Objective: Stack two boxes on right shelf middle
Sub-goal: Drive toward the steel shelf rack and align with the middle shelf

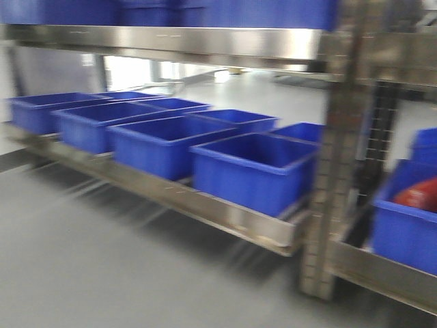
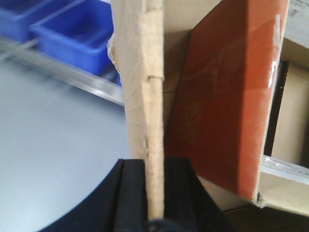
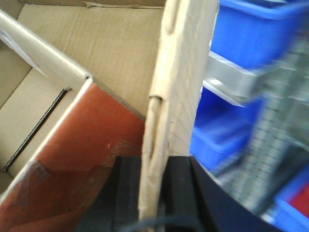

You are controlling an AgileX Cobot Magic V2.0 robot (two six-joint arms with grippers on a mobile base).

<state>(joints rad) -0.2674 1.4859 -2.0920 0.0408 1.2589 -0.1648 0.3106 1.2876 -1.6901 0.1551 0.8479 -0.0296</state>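
Front view motion-blurred; glare on steel rail (image 1: 205, 42), backlight behind; wrist views soft, bins (image 3: 251, 29) perhaps defocused.

smooth grey floor (image 1: 102, 273), blue bins (image 1: 249, 167)

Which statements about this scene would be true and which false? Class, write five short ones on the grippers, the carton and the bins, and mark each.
1. The left gripper is clamped on a cardboard wall of the box. True.
2. The right gripper hangs open, holding nothing. False: it is shut on a cardboard wall of the box.
3. The bins in the front view are blue. True.
4. The box is taped shut. False: it is open, with a red-brown flat item inside.
5. The bins sit on the floor. False: they stand in a row on a steel shelf.
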